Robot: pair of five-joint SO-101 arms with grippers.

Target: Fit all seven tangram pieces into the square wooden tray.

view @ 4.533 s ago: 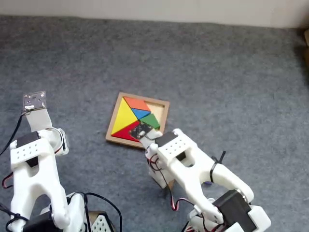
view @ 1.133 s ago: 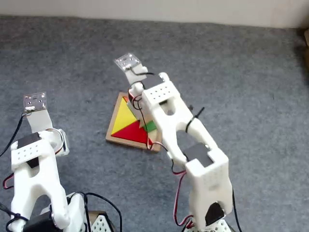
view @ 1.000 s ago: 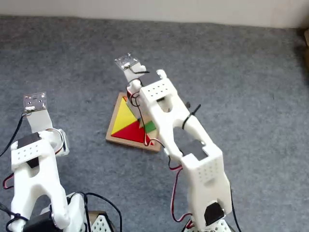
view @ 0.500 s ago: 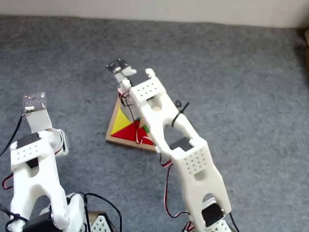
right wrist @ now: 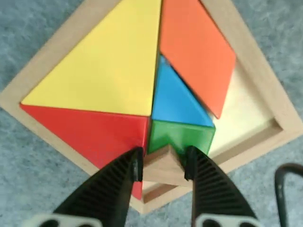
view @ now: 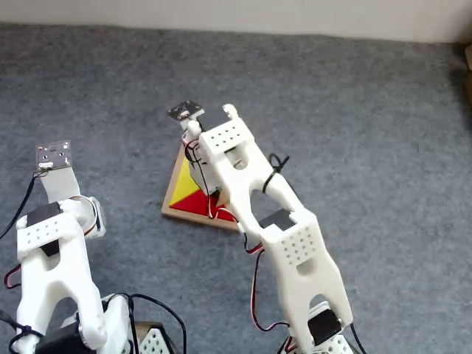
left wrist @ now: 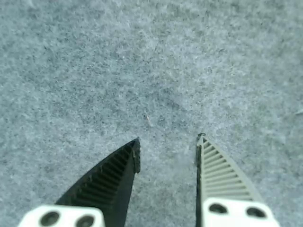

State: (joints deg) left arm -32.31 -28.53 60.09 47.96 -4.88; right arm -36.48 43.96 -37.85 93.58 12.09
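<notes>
Though the tray (view: pixel 193 214) is half hidden under an arm (view: pixel 243 177) from above, the left claw (left wrist: pixel 168 140) is held wide over carpet (left wrist: pixel 142 61), and the tan piece (right wrist: pixel 163 164) pinched in the right claw (right wrist: pixel 163 151) beside the green piece (right wrist: pixel 182 135) could be jammed if dropped tilted.

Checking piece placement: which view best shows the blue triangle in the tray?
The right wrist view: the blue triangle lies unobstructed between the yellow triangle, orange parallelogram and green piece. In the high view the right arm covers that part of the wooden tray. The left wrist view faces carpet.
</notes>
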